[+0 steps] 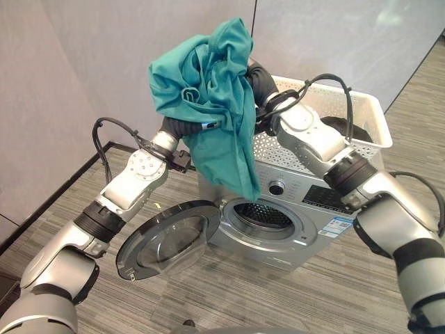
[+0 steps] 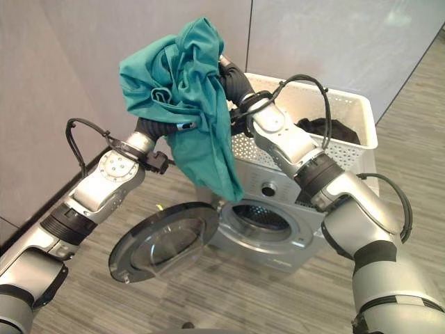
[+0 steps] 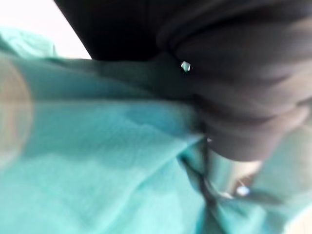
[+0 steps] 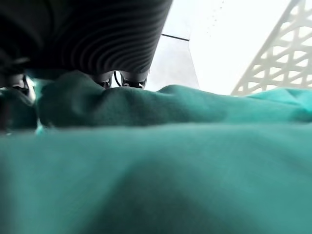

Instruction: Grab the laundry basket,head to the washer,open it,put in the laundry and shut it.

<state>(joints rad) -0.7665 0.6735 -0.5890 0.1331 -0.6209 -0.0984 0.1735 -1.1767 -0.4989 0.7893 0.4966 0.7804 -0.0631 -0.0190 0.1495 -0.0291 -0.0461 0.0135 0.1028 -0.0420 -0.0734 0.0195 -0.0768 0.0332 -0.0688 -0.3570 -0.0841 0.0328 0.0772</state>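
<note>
Pale grey wall panels [image 1: 83,62]; grey striped carpet floor [image 1: 334,278].

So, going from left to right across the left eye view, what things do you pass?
Open washer door → green cloth held up above the washer → washer drum opening → white laundry basket on top of the washer.

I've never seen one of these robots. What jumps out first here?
A big teal garment held up high by both arms, hanging above the washer. The washer's round door stands swung open toward the robot's left. A white laundry basket sits on top of the washer, with dark clothing inside.
</note>
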